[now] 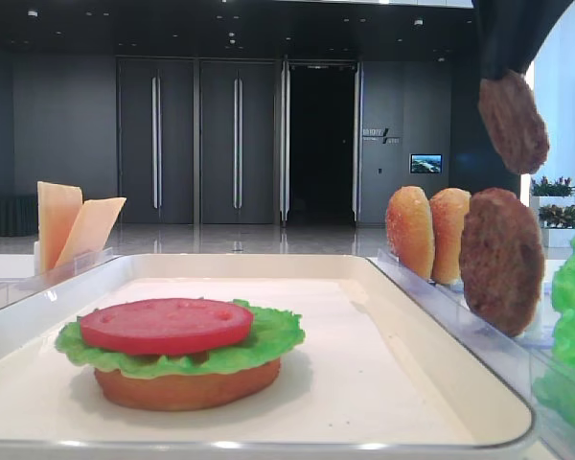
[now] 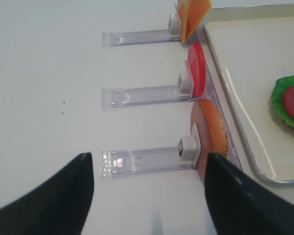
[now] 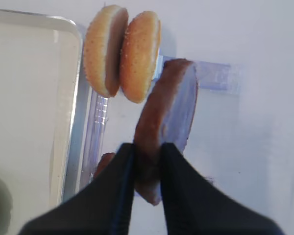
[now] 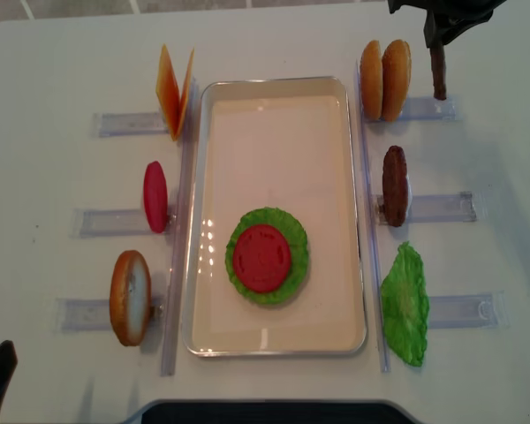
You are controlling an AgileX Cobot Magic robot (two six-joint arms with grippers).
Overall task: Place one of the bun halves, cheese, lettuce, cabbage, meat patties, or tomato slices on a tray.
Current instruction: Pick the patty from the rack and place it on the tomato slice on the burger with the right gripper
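Note:
My right gripper is shut on a brown meat patty, held on edge in the air above the far right rack, clear of the white tray. A second patty stands in the middle right rack. On the tray lies a flat bun disc with lettuce and a tomato slice on top. My left gripper hangs open and empty over the table at the near left, beside a bun half.
Two domed bun halves stand in the far right rack and a lettuce leaf stands in the near right one. Left of the tray stand cheese slices and a tomato slice in clear racks.

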